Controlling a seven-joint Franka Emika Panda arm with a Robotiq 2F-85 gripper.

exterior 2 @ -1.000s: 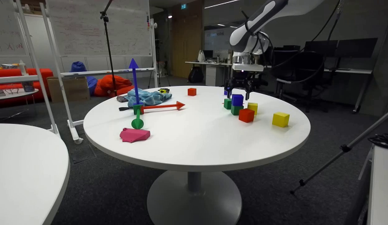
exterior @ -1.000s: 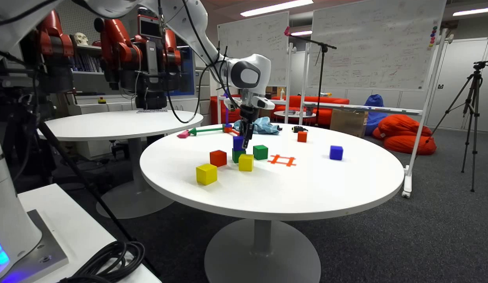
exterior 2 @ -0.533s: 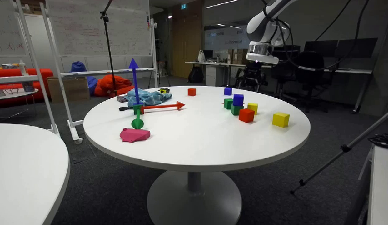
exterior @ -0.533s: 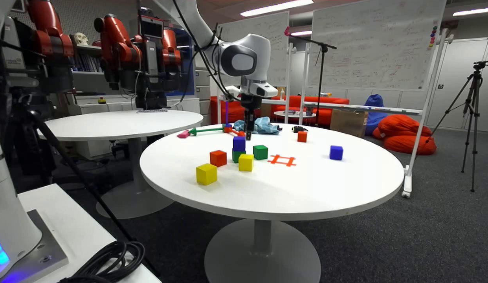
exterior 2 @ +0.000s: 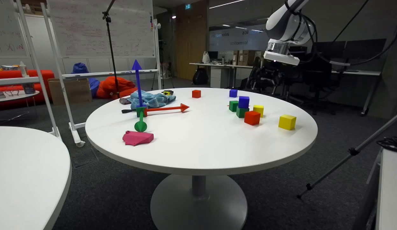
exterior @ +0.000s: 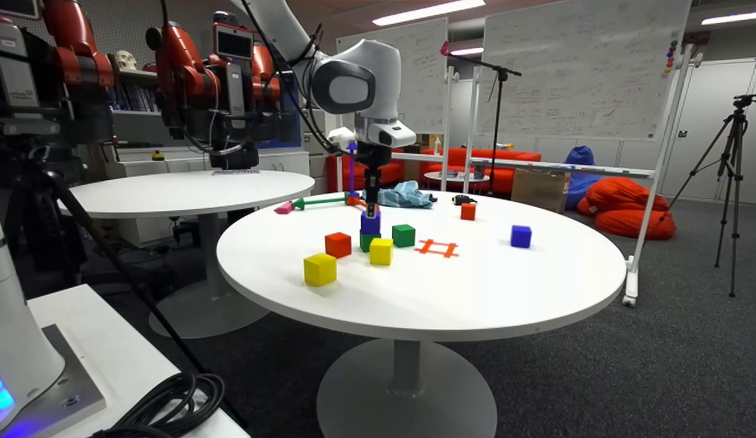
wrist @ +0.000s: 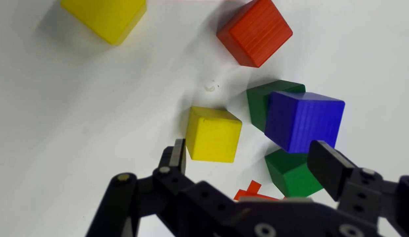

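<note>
The black two-fingered gripper (wrist: 252,157) enters from the bottom edge of the wrist view, its jaws spread wide and the tips well apart. In that view, the tip at lower centre appears just beside the left face of a smooth yellow cube (wrist: 215,140), which sits in the middle of the frame. The tip at lower right hides a corner of a streaked blue cube (wrist: 314,123), right of centre, and part of a bright green cube (wrist: 298,181) below it. In an exterior view, the gripper hangs at upper right, apart from the cubes.

The streaked blue cube rests on top of a dark green cube (wrist: 259,108); in both exterior views this stack stands upright near the smooth yellow cube and the bright green cube. A streaked red cube (wrist: 259,29) lies at the top of the wrist view, right of centre, and another yellow cube (wrist: 109,16) is cut off at upper left. A flat red lattice frame (wrist: 253,188) shows partly at the bottom.

All lie on a round white table (exterior: 487,292). In an exterior view, a lone blue cube (exterior: 521,236) sits right of centre, with a small orange-red cube (exterior: 468,211) above and left of it. In an exterior view, a blue, red and green arrow model (exterior 2: 141,111) stands left of centre, an angular pink block (exterior 2: 137,138) below it and a crumpled light blue cloth (exterior 2: 158,100) behind.
</note>
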